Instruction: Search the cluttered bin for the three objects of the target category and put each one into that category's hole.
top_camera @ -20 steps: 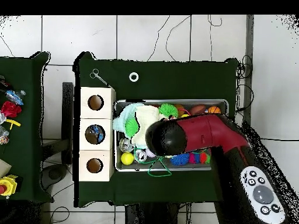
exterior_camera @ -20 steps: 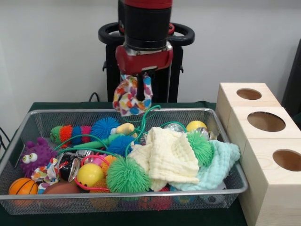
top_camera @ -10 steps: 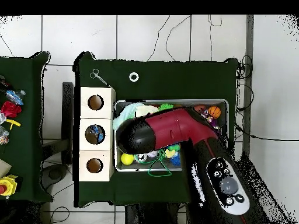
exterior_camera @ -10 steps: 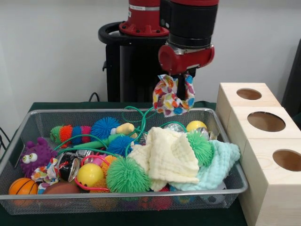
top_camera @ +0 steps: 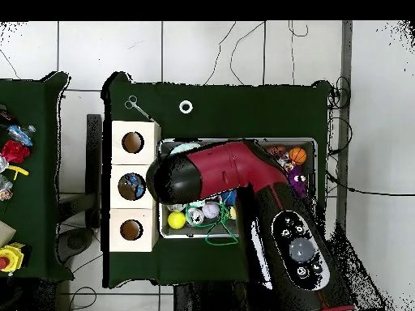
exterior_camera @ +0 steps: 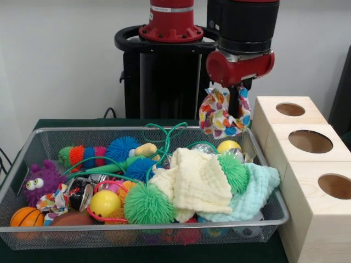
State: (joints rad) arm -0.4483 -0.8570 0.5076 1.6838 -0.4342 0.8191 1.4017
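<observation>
Gripper: the gripper point(exterior_camera: 237, 107) hangs from the red and black arm point(top_camera: 243, 174), above the bin's right end in the front view; it is clamped on a patterned cloth point(exterior_camera: 222, 112).

Held thing: the cloth is a small bundle of many colours on white, hanging slack around the gripper, clear of the bin's contents and just short of the boxes.

Bin: the wire bin point(exterior_camera: 22, 164) sits on the green surface point(top_camera: 243, 105), still full of balls, spiky toys and cloths. A cream cloth point(exterior_camera: 194, 181) and a mint cloth point(exterior_camera: 252, 192) lie heaped at its right end.

Boxes: three wooden boxes point(exterior_camera: 312, 181) stand in a row just beside the bin's right end, each with a round hole on top. The middle hole point(exterior_camera: 310, 141) seems the likely one for cloths, but I cannot tell for certain.

Key relation: in the front view the holes lie to the right of the gripper and lower than the cloth; the middle box is nearest. In the overhead view the arm's head sits at the bin edge, next to the middle box point(top_camera: 132, 187).

Next move, as judged: carry the cloth sideways over a hole, then release. The slack hem could catch a box rim.
</observation>
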